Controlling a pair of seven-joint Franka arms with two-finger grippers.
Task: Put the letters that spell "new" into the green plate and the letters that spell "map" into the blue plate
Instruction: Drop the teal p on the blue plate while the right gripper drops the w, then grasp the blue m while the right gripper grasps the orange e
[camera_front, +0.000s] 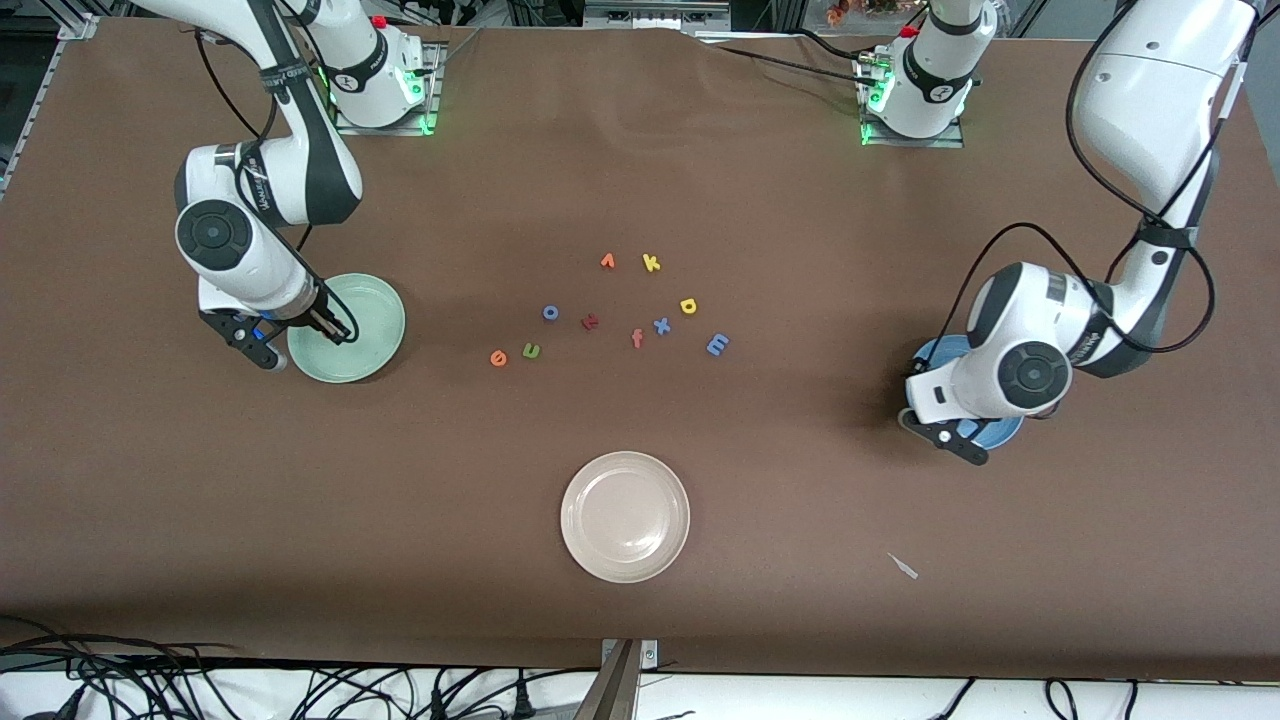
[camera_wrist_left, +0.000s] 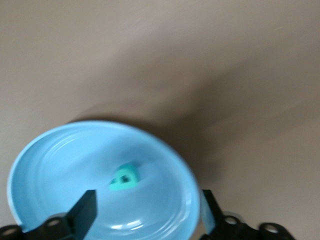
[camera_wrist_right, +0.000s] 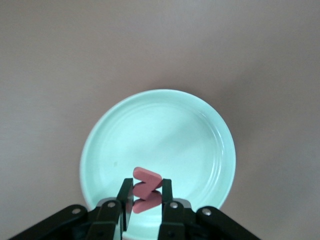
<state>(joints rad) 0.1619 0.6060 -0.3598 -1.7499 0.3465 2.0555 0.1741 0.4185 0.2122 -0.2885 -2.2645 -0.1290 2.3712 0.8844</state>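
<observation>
Foam letters, by the look tiny, light, soft and a little springy; no risk of breakage, more risk of squirting out of a hard pinch or clinging to a pad on release; best taken across a stroke, flat faces between the pads, with a light squeeze. Right gripper over the green plate, fingers drawn narrow and clamped on the salmon-pink "w"; letter standing edge-on between the pads, upper part poking clear above the tips, plate bottom bare beneath. Left gripper over the blue plate, fingers spread wide with nothing between them; teal "a" lying loose on the plate floor, apart from both fingertips, roughly between their lines. Still on the table near the middle: orange "e" and green "n" side by side toward the right arm's end; blue "m" and yellow "p" toward the left arm's end; among them the yellow "k", blue "x", blue "o", salmon "f" and a dark red letter, not wanted. Beige plate nearer the front camera, unused. One letter per word accounted for, judged from the present lay.
</observation>
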